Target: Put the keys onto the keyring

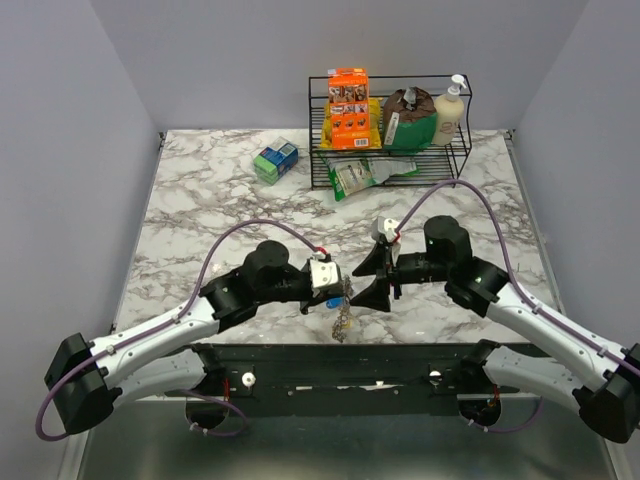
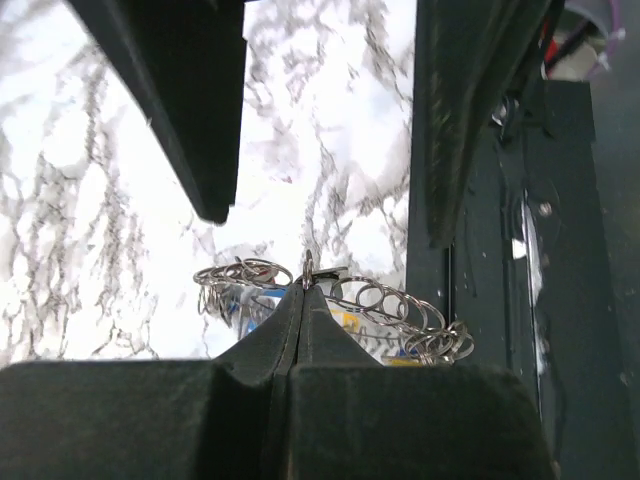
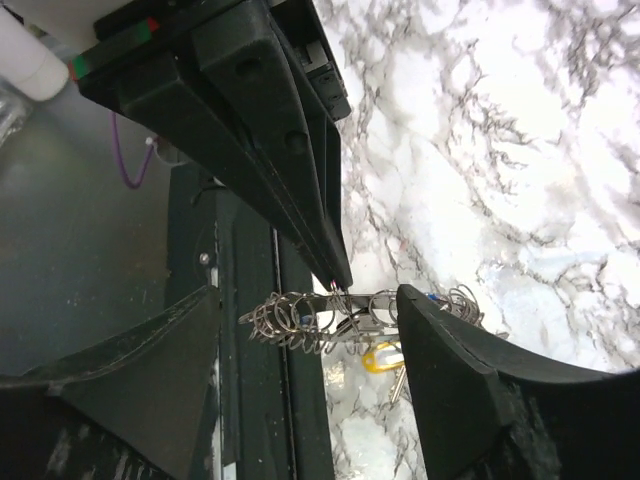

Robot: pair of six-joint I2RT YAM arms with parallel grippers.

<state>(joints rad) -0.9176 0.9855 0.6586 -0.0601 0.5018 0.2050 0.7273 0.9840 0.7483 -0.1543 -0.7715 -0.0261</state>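
Note:
The keyring (image 3: 300, 322) is a coiled run of small silvery rings, held in the air just above the table's near edge. My left gripper (image 2: 303, 290) is shut on it at the middle, with coils spreading out to both sides. The keys (image 3: 382, 357) dangle below; a yellow head and a bit of blue (image 2: 250, 305) show. From above, the bunch (image 1: 342, 318) hangs under the left gripper (image 1: 337, 286). My right gripper (image 3: 310, 340) is open, its fingers (image 3: 465, 380) both just right of the ring without touching it. It faces the left gripper (image 1: 342, 293).
A black wire rack (image 1: 320, 150) at the back holds an orange box (image 1: 349, 108), a brown bag and a soap bottle (image 1: 449, 110). A green-blue box (image 1: 275, 160) lies left of it. The dark mounting rail (image 1: 330, 360) runs along the near edge, under the grippers.

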